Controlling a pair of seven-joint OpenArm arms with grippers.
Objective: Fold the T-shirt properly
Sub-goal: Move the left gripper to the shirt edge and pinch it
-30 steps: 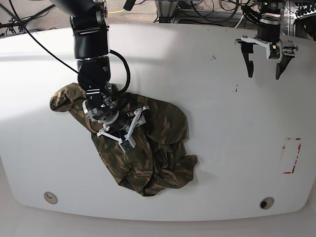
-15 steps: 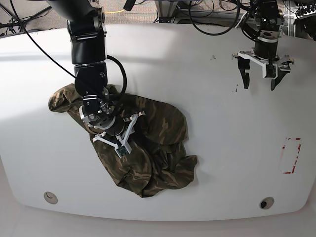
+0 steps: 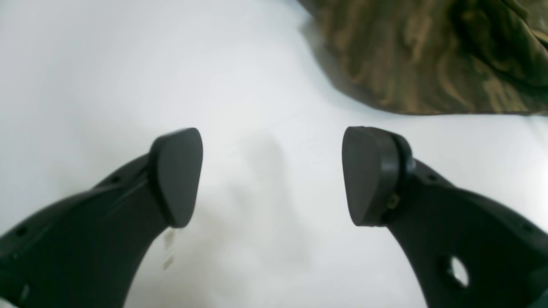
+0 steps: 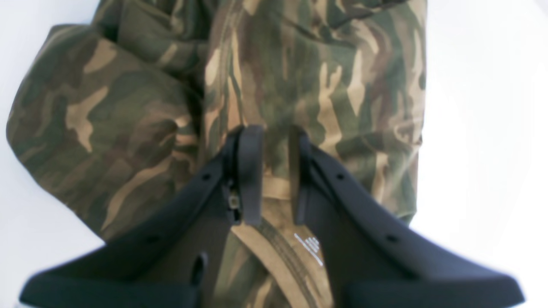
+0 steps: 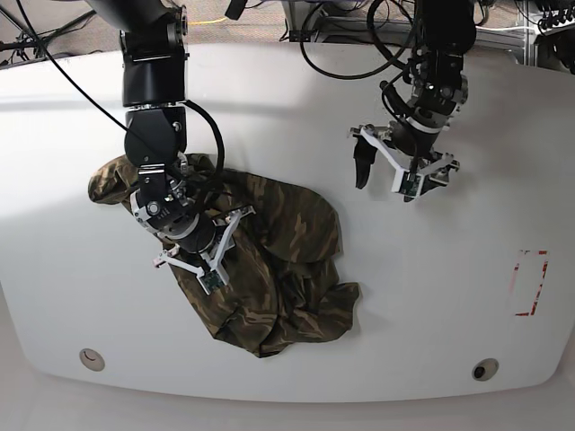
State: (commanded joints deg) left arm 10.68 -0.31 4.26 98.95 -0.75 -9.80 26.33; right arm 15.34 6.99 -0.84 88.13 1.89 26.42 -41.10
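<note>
The white table (image 5: 449, 296) fills the base view, with a small red-outlined rectangle (image 5: 528, 282) marked near its right edge. On the table's left half lies the T-shirt (image 5: 287, 260), a crumpled camouflage heap in olive, brown and tan, bunched into folds rather than spread flat. The right arm reaches down onto the heap's upper left part, and the right end effector (image 4: 272, 171) has its fingers drawn nearly together with nothing held between them; in the right wrist view a tan ribbed band (image 4: 278, 239) of the shirt runs just below the fingertips. The left end effector (image 3: 272, 175) hangs over bare table with its two dark fingers spread wide and nothing between them, the shirt's edge showing near it at the top right of the left wrist view
</note>
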